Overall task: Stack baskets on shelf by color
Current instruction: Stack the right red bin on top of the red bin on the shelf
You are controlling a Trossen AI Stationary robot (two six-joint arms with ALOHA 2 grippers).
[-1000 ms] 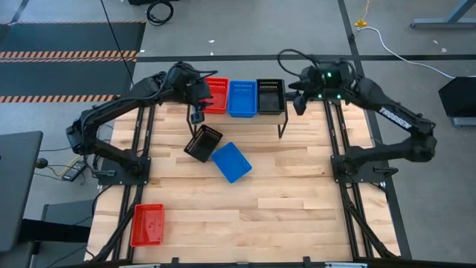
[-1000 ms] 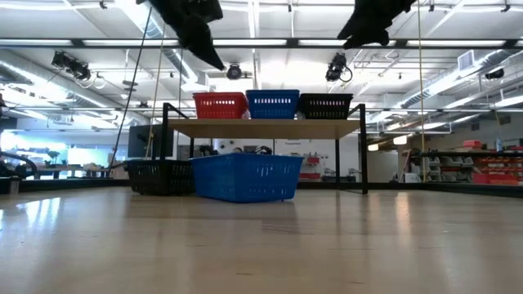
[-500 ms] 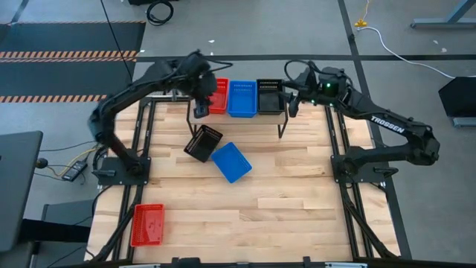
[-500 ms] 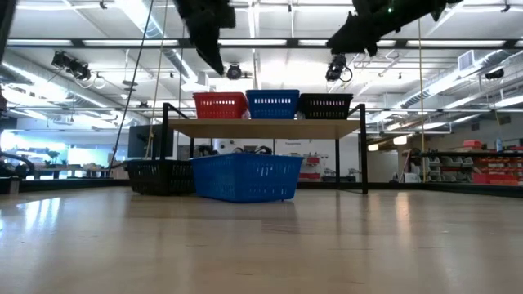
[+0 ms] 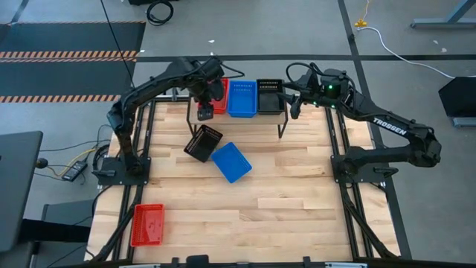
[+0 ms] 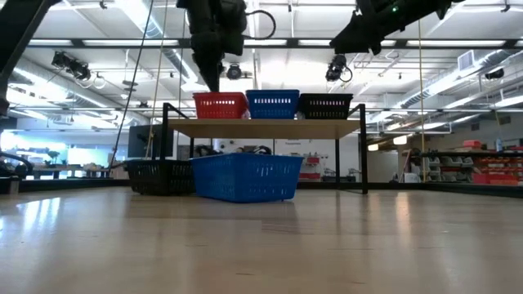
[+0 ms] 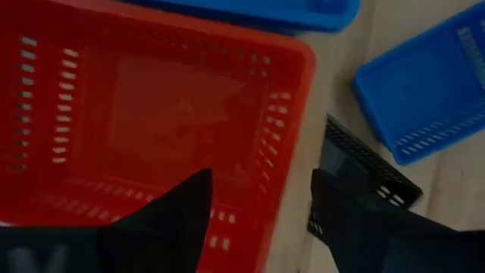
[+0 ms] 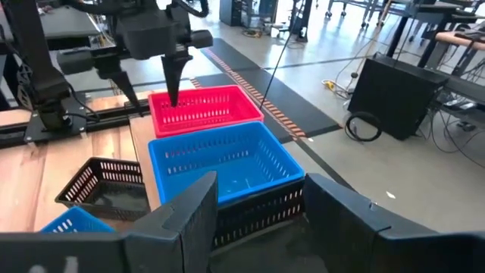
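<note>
Red basket (image 5: 219, 95) sits at the shelf's (image 5: 238, 117) nine o'clock end, directly beneath the left gripper (image 5: 204, 109), whose spread fingers grasp nothing. Its long axis runs twelve-to-six. The right gripper (image 5: 288, 95), also released, hovers by the black basket (image 5: 269, 97).

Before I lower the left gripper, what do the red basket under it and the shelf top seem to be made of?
The red basket looks like moulded plastic, smooth with a slight sheen, its walls pierced by rows of slots. The shelf top appears to be light, matte wood on thin black legs, probably metal.
</note>
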